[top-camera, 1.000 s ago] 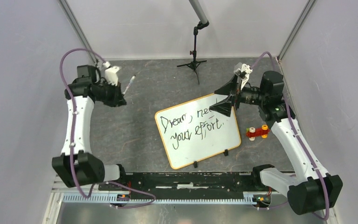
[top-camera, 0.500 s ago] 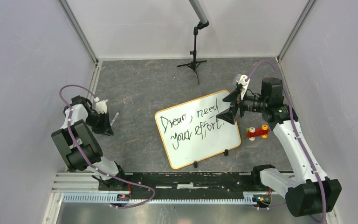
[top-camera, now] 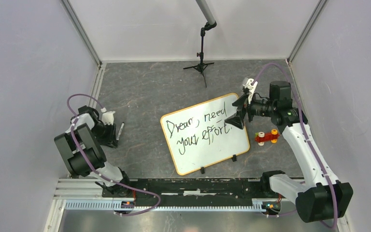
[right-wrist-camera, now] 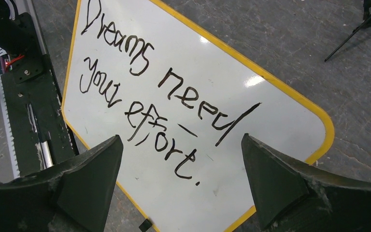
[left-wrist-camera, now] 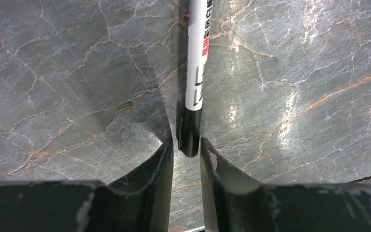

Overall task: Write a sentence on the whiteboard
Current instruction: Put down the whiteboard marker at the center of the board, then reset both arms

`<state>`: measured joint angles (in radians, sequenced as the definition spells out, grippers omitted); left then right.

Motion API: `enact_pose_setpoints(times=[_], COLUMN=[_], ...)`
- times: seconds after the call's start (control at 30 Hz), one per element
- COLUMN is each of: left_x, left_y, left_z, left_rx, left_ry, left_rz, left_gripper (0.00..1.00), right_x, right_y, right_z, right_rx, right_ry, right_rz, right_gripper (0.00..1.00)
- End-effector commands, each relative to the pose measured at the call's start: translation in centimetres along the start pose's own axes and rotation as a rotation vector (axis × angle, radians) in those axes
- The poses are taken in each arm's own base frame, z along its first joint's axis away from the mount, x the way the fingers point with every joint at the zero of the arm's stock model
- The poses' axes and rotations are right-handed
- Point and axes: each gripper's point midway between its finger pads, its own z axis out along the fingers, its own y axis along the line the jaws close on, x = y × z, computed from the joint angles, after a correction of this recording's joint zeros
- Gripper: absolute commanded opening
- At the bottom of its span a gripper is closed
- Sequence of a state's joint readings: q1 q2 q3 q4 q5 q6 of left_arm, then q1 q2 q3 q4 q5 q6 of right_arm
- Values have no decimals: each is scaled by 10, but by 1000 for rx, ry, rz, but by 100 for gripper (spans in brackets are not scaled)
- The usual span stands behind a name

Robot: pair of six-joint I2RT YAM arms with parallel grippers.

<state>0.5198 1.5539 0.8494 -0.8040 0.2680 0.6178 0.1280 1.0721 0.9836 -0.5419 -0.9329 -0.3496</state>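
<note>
Grey marbled surface (top-camera: 149, 96) is occupied at centre by the whiteboard (top-camera: 222, 145), the sentence (top-camera: 200, 128) is written across it, the right claw (right-wrist-camera: 181, 137) is held wide open above it, and the marker (left-wrist-camera: 195, 72) laid inside the barely parted left claw (left-wrist-camera: 186, 145) could be knocked rolling if clipped.

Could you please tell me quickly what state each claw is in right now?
Left claw: jaws narrowly apart around the marker's end; grip cannot be told.
Right claw: wide open, empty, above the whiteboard.
</note>
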Motion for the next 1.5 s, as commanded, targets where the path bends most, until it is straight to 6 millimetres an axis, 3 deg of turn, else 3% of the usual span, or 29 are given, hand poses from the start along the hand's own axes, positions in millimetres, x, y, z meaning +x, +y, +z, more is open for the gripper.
enact_pose_setpoints(times=[0.0, 0.2, 0.33, 0.4, 0.5, 0.63, 0.77, 0.97, 1.07, 1.23, 1.47], left_x=[3, 6, -3, -13, -33, -67, -109, -186, -206, -204, -189], left_y=[11, 12, 10, 8, 2, -10, -37, -71, -75, -75, -63], left_z=[8, 6, -7, -21, -47, -83, -125, -214, -235, -220, -191], left_rx=[-42, -62, -66, -68, -67, -147, -130, -17, -13, -2, -82], left_ry=[-7, -13, -45, -72, -124, -192, -287, -535, -608, -598, -562], left_rz=[69, 85, 102, 107, 124, 195, 237, 213, 191, 151, 75], left_gripper=[37, 48, 61, 70, 99, 100, 100, 100, 100, 100, 100], right_x=[-3, -2, -5, -8, -13, -26, -43, -60, -57, -31, 7], right_y=[-7, -11, -13, -16, -24, -37, -53, -95, -118, -150, -162], right_z=[-4, -6, -8, -10, -14, -24, -40, -85, -111, -142, -137], right_rx=[34, 59, 71, 87, 120, 152, 199, 325, 388, 460, 441], right_ry=[12, 35, 33, 36, 45, 37, 22, 1, 9, 32, 54], right_rz=[-34, -42, -47, -54, -67, -75, -99, -105, -97, -24, 49], right_gripper=[98, 98, 98, 98, 98, 98, 98, 98, 98, 98, 98])
